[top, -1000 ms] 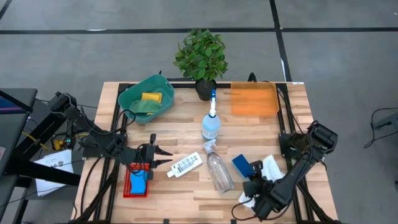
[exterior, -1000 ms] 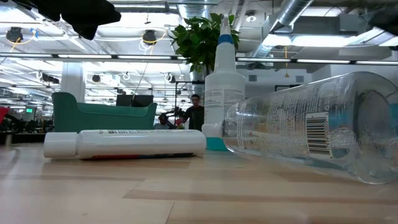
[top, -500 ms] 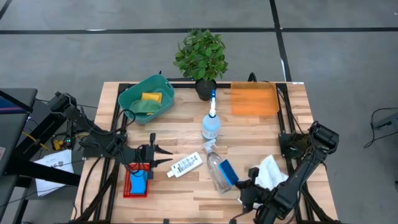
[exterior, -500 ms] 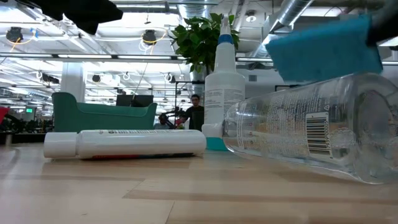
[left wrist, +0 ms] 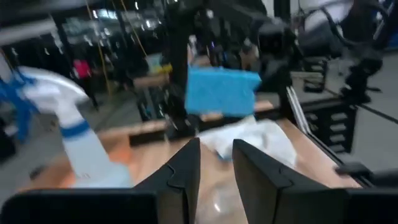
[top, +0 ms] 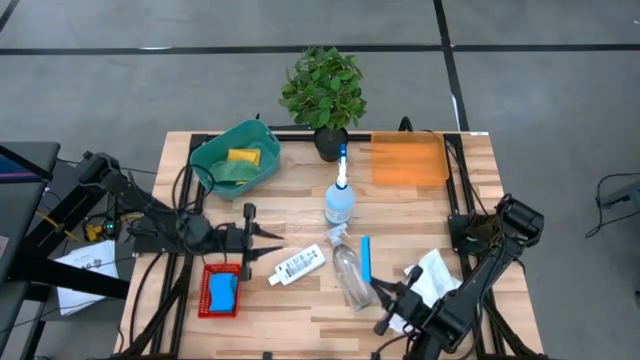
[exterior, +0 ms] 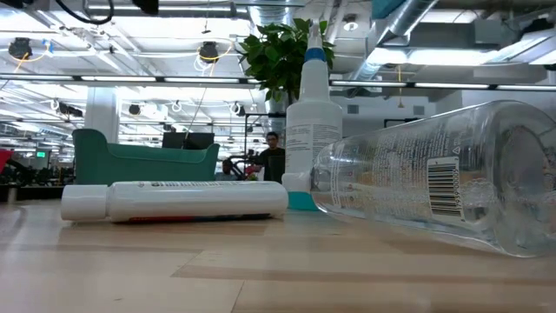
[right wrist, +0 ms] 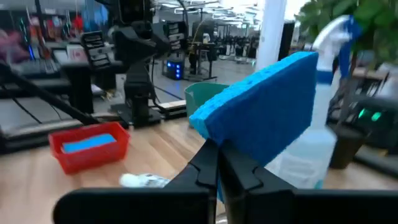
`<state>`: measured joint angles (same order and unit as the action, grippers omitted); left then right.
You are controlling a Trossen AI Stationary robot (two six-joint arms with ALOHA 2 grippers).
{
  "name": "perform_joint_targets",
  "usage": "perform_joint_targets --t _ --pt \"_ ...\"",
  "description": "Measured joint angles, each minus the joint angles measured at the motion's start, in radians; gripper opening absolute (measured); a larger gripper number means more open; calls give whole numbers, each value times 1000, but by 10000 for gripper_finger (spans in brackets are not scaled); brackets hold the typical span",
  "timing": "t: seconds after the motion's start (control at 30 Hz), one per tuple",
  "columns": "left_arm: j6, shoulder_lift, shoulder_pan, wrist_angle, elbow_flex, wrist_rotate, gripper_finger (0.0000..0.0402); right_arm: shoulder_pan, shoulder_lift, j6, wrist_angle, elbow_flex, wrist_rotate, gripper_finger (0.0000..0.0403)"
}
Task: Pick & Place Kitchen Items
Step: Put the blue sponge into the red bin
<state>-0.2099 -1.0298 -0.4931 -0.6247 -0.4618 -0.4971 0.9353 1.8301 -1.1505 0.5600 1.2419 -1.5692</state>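
R gripper (top: 383,303) has lifted a blue sponge (top: 366,259) off the table at approx 4 o'clock and swung it inward; a second back the sponge was already gripped and raised beside the white cloth (top: 436,274), now it stands on edge, airborne, just above the lying clear spray bottle (top: 350,273) near centre; fingers pinched tight on the sponge's lower edge, confirmed in R wrist view (right wrist: 261,124).

L gripper (top: 262,242) at approx 8 o'clock has moved up off the red basket (top: 206,296), which holds another blue sponge (top: 222,290); fingers narrow, nothing seen between them; it now points toward table centre, beside the white labelled bottle (top: 297,265).

Unchanged: upright spray bottle (top: 340,200) at centre; green bin (top: 212,155) at 11 o'clock w/ yellow sponge (top: 241,157) inside; orange mat (top: 408,160) at 1 o'clock; plant (top: 323,88) at 12.

Assessment: pick done, sponge in transit; heading leftward, so red basket is the likely drop point, poss. via handover to L arm; destination not confirmed.
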Motion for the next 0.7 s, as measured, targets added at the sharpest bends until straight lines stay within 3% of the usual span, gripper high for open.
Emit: perform_joint_targets --t 0.13,0.27,0.4,0.57,0.7 --pt "-30 0 79 -62 0 135 90 -12 5 -35 -53 0 -2 0" --pt "-17 -9 157 -107 0 316 90 -18 7 135 -172 0 -3 0" --pt "-14 -74 211 -200 0 413 90 -29 7 435 -393 0 27 0" --pt "-12 -175 236 -300 -5 431 90 -79 7 911 -688 1 172 0" --pt "-10 -202 235 -295 -5 434 90 -122 -1 1258 -935 1 357 0"
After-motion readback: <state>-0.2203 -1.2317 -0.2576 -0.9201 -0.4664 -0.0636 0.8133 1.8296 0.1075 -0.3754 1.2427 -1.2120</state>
